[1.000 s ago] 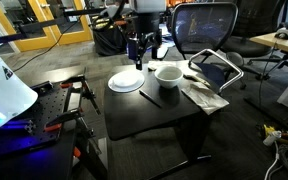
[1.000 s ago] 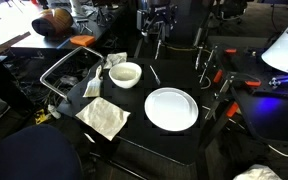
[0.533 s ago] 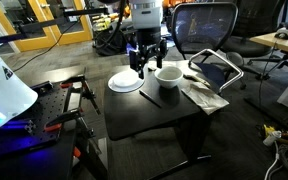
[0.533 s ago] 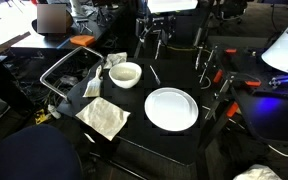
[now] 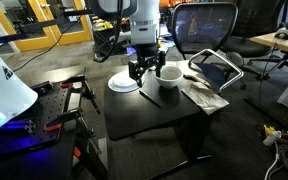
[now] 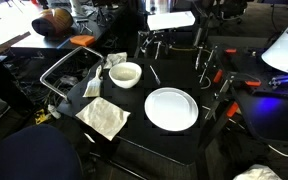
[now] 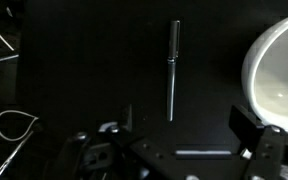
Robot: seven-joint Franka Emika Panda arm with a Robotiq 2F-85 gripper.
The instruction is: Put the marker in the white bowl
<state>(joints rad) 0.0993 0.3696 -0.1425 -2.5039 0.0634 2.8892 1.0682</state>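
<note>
The marker [image 6: 154,75] lies on the table [image 6: 142,140] beside the white bowl [image 6: 125,82].

The marker [image 7: 172,70] is a slim, straight, grey stick that lies flat on the black bench [image 5: 149,120]. In the wrist view it runs straight up and down the picture, and a faint joint shows part way along its barrel. In an exterior view it [image 5: 150,98] lies slantwise towards the middle of the bench top, well away from every edge. The white bowl [image 6: 125,73] is round, deep and thick-rimmed. It stands upright and looks empty, close to a far corner of the bench. The marker [image 6: 154,74] lies just beside the bowl on the inward side and does not touch it. In the wrist view only part of the bowl [image 7: 279,85] shows, cut off at the picture's edge.
</note>
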